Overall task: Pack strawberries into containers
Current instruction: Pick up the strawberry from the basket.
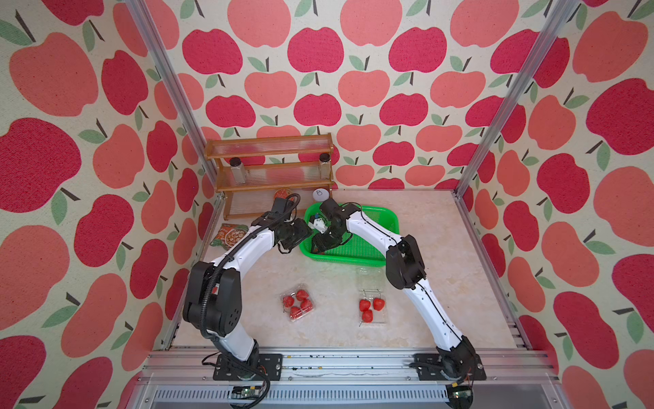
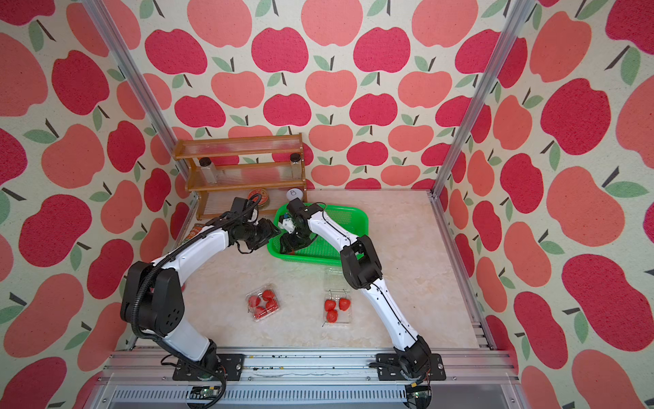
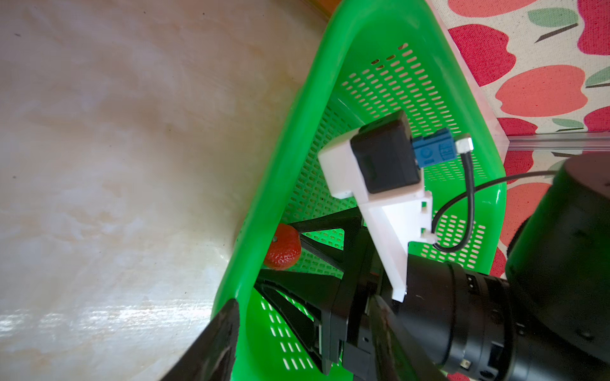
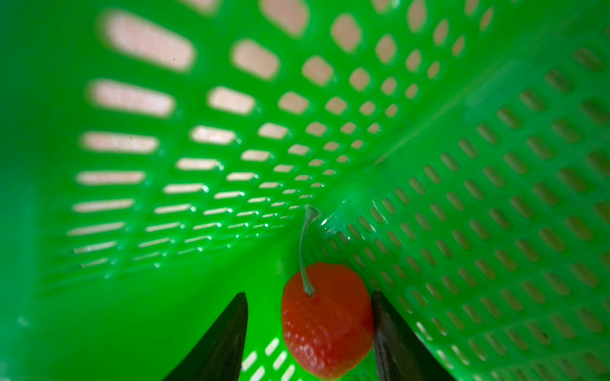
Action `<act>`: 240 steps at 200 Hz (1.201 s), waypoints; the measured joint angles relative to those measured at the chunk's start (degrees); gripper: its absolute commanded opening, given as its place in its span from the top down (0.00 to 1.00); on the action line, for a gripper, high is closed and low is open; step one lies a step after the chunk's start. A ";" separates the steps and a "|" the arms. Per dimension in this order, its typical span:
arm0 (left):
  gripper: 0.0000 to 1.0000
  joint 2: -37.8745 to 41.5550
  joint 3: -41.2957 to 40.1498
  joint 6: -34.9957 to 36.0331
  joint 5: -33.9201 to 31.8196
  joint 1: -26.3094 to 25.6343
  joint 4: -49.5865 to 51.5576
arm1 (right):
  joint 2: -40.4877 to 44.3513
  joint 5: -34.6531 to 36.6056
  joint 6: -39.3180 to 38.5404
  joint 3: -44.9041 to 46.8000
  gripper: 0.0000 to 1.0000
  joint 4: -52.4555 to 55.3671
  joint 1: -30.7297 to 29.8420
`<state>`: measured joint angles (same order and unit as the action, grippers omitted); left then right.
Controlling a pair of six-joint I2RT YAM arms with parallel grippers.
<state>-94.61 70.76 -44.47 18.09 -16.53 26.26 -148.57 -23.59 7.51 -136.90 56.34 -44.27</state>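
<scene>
Green plastic frames the action, operator: at L, your left claw [image 1: 308, 231] hangs at the rim of the green basket [image 1: 348, 261], jaws apart w/ nothing clamped. In its wrist view one finger [image 3: 221, 339] sits outside the basket wall, the other inside. Nearer your bases on the pale table [image 1: 336, 336], the left box [image 1: 311, 313] holds four berries [image 1: 306, 304]; can't tell if its lid is latched. Centre: your right claw [image 1: 320, 245] is down inside the basket's L corner, released, fingers astride the only berry [image 4: 326, 323] seen in there. Per the wrist cam, one finger touches its side and there's a gap at the other. That berry lies on the basket floor close to the side wall, thin stem pointing into the corner. At R, the right box [image 1: 380, 318] lies open, lid [image 1: 369, 279] flat toward the basket, w/ three berries [image 1: 367, 316] in the tray.
</scene>
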 measured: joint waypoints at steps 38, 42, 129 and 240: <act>0.39 0.00 0.00 0.00 -0.02 0.00 0.02 | -0.22 1.11 -0.04 -0.13 0.51 0.13 -0.09; 0.39 0.00 0.00 0.00 -0.02 0.00 0.02 | -0.22 1.18 -0.02 -0.13 0.51 0.13 -0.07; 0.39 0.59 -0.61 0.02 -0.04 0.07 0.02 | 0.52 0.44 2.43 1.62 0.55 -3.06 0.81; 0.39 2.91 -1.29 0.00 -0.11 0.15 0.02 | 10.69 -2.45 6.56 8.41 0.55 -7.45 6.54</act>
<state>-91.70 69.47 -44.47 17.98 -16.38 26.28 -137.88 -26.04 14.06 -128.49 48.88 -37.74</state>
